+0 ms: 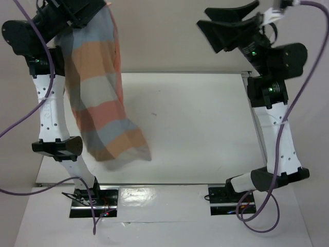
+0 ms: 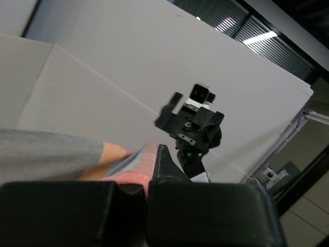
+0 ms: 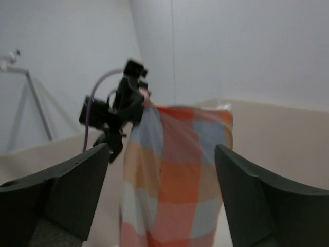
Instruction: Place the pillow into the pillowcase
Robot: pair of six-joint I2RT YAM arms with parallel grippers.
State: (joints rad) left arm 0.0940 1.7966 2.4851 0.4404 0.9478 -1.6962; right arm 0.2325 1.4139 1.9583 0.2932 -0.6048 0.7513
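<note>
Left gripper (image 1: 90,13), up high nearest the top cam, is clenched on the upper edge of the pillowcase (image 1: 97,103). I see the checked cloth hanging down w/ its lower end slumped on the table (image 1: 195,128), just beside the left arm (image 1: 51,113). Right gripper (image 1: 205,20) is raised on the opp. side, fingers (image 3: 77,190) spread wide w/ nothing between them, well apart from the cloth.

The pillowcase (image 1: 100,103), a limp sack checked in orange, pale blue-grey and tan, hangs lengthwise from above the table's (image 1: 205,128) far left corner, its crumpled lower end resting near the near left corner.
</note>
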